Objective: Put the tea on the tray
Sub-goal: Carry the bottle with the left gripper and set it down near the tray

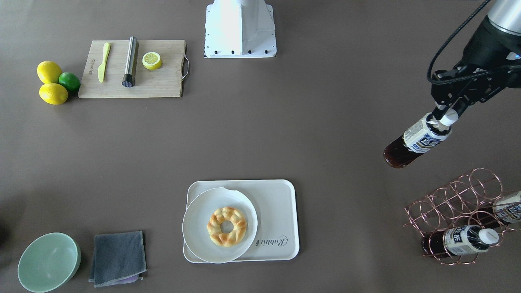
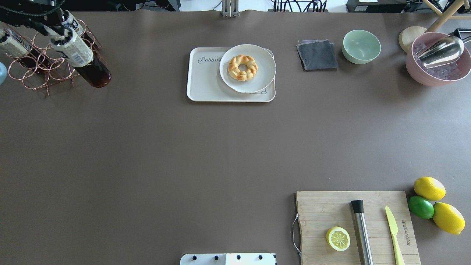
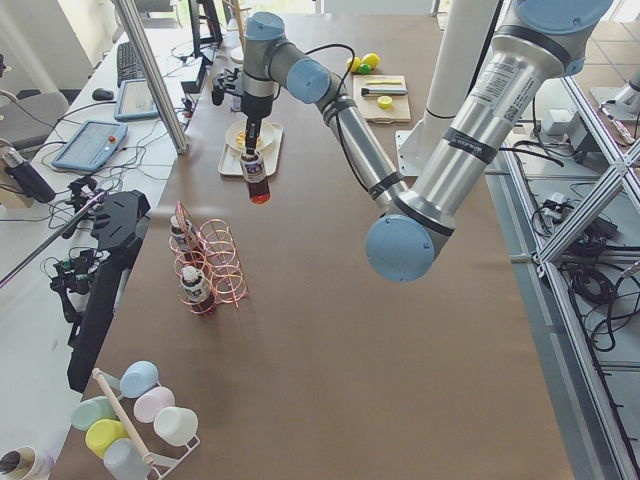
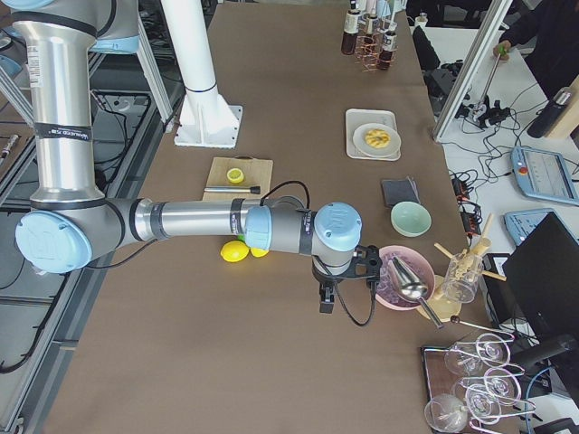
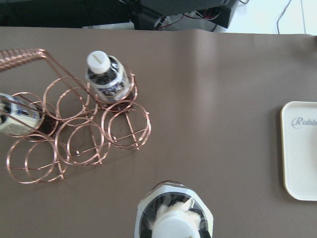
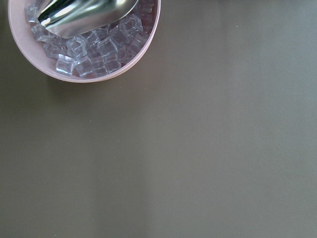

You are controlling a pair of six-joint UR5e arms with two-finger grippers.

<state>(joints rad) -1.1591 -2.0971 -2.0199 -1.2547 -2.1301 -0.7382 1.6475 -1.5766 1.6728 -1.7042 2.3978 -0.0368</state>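
My left gripper (image 1: 445, 116) is shut on the white cap of the tea (image 1: 415, 140), a bottle of dark red-brown liquid with a white-and-blue label. The bottle hangs in the air beside the copper wire rack (image 1: 456, 203). It also shows in the overhead view (image 2: 79, 55) and the left wrist view (image 5: 173, 218). Two alike bottles (image 1: 464, 240) (image 1: 508, 207) lie in the rack. The cream tray (image 1: 276, 203) marked "Rabbit" lies mid-table, well apart from the bottle. My right gripper (image 4: 327, 303) hangs near the pink ice bowl; I cannot tell whether it is open.
A white plate (image 1: 195, 211) with a braided pastry ring (image 1: 226, 226) covers one half of the tray. On the table are a wooden cutting board (image 1: 163, 81) with knife, steel rod and lemon half, lemons and a lime (image 1: 68, 80), a green bowl (image 1: 49, 262), a grey cloth (image 1: 118, 256) and a pink ice bowl (image 2: 438, 62).
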